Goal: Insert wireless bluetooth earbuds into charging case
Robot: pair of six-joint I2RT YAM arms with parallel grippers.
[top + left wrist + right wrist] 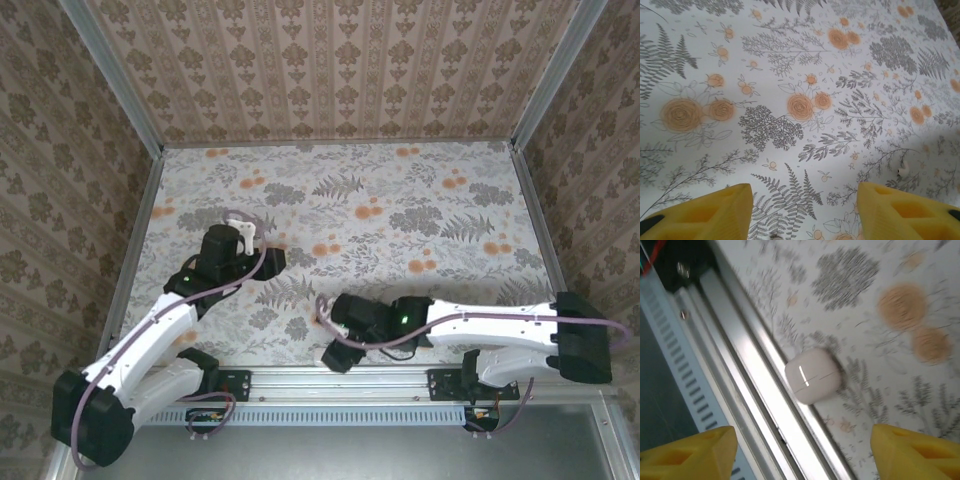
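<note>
The charging case [813, 375], a glossy white rounded box with its lid shut, lies on the floral tablecloth right against the metal rail at the table's near edge. My right gripper [804, 442] stands open just short of it. Its yellow fingers [695, 452] sit wide to either side and do not touch the case. In the top view the right gripper [327, 332] sits low near the front edge. My left gripper [804, 200] is open over bare cloth with nothing between its fingers; from above the left gripper [262, 258] is at the left middle. A white earbud lies on the cloth near the left gripper's right finger.
The metal rail [755, 390] and a perforated grey strip [670, 390] run along the near edge beside the case. Patterned walls [90, 150] enclose the table on three sides. The white earbud lies on the cloth to the right of the left gripper.
</note>
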